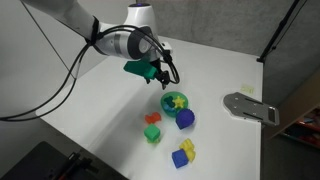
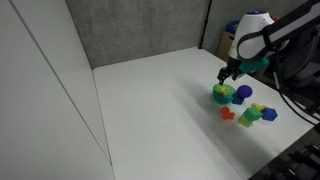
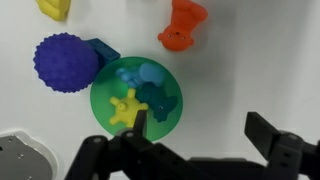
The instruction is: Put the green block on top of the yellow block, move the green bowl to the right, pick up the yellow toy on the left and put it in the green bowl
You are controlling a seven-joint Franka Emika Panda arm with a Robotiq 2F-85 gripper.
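The green bowl (image 3: 103, 92) sits on the white table and holds the yellow toy (image 3: 125, 106) and a teal toy (image 3: 155, 96). The bowl also shows in both exterior views (image 1: 167, 104) (image 2: 217, 97), with the yellow toy (image 1: 177, 100) inside. My gripper (image 3: 200, 125) is open and empty; one finger hangs over the bowl's edge, the other over bare table. It hovers well above the bowl in both exterior views (image 1: 160, 72) (image 2: 228, 75). The green block (image 1: 152, 135) (image 2: 249, 119) stands nearer the front. I cannot make out whether the yellow block stands apart from it.
A blue spiky ball (image 3: 66, 62) (image 1: 185, 119) touches the bowl, with a blue block (image 3: 101, 48) against it. An orange-red toy (image 3: 182, 25) (image 1: 153, 118) lies nearby. A yellow-and-blue block pair (image 1: 183, 153) stands at the front. A grey metal plate (image 1: 250, 107) lies at the table's side.
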